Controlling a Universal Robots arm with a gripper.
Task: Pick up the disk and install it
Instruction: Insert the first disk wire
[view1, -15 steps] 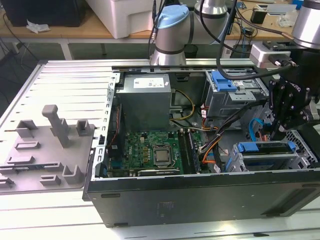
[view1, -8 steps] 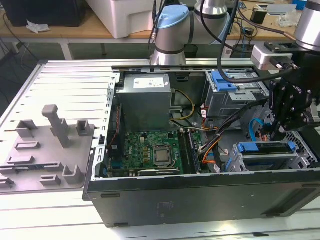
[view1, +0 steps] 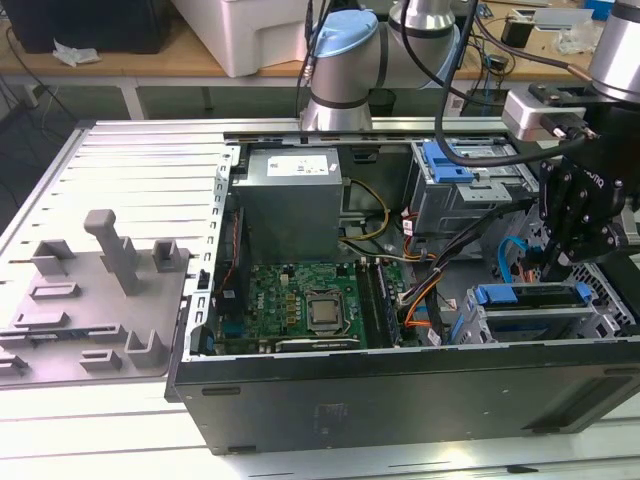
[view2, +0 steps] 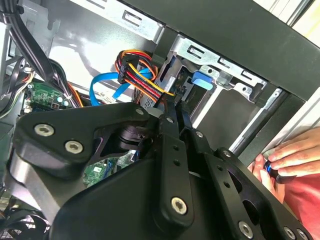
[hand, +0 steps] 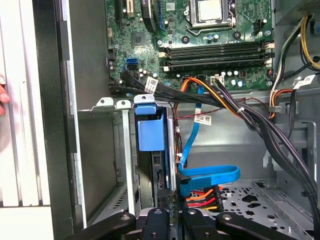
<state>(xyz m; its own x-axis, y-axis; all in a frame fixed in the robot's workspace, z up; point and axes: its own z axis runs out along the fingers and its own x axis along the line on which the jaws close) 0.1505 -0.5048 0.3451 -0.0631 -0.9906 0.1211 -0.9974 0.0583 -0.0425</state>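
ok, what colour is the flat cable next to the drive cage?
Blue. The flat cable shows best in the first wrist view.

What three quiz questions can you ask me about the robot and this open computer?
1. True or false: a lid covers the green motherboard.
2. Pick one: what colour is the disk's carrier, just below the gripper? A red, B blue, C yellow.
3. Fill the gap: the gripper hangs over the exterior view's ____ end of the computer.

Key: 1 false; 2 B; 3 right.
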